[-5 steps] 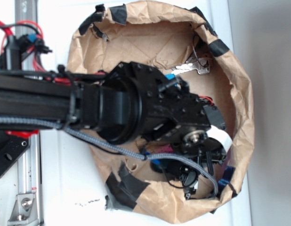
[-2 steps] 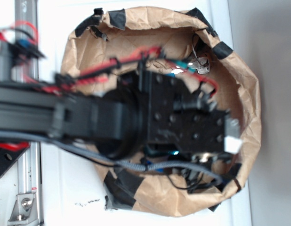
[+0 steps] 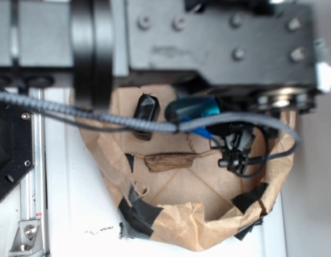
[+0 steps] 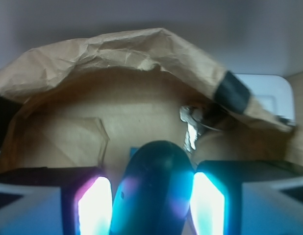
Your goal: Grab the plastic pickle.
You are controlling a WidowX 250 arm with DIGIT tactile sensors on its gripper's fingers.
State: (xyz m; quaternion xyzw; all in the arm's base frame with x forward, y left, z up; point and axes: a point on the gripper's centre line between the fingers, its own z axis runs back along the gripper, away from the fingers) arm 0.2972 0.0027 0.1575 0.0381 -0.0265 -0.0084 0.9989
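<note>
Count of things in and around the paper bowl

One crumpled brown paper bowl [image 3: 176, 235]; inside it, one dark glossy plastic pickle [image 4: 154, 188] between the two lit fingers [image 4: 95, 208] of the one end effector [image 4: 151, 208], one stubby black block [image 3: 145, 115], one brown stick-like piece [image 3: 171, 160], and one small shiny metal item [image 4: 190, 128]. Several black tape patches [image 3: 147, 211] edge the rim; their number cannot be told.
</note>
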